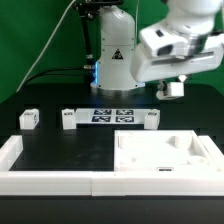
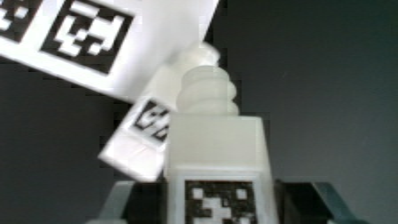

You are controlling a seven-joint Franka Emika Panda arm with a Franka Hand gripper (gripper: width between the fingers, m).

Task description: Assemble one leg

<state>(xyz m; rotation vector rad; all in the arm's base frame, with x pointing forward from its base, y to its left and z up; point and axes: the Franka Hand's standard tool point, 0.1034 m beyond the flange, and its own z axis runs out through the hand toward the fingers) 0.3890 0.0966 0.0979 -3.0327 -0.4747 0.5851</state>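
Observation:
My gripper (image 1: 170,88) is shut on a leg (image 1: 172,87) and holds it high above the table at the exterior view's right. In the wrist view the gripper (image 2: 217,203) clamps this white leg (image 2: 215,150) between its two fingers, tag facing the camera and ridged tip pointing away. Three more legs lie on the table in a row: one (image 1: 27,118) at the exterior view's left, one (image 1: 68,119) beside the marker board, and one (image 1: 150,119) on its other side. One of them (image 2: 143,130) shows below the held leg in the wrist view.
The marker board (image 1: 112,115) lies on the table in front of the robot base and also shows in the wrist view (image 2: 89,35). The large white square panel (image 1: 165,158) lies front right. A white L-shaped rail (image 1: 20,165) runs along the front left.

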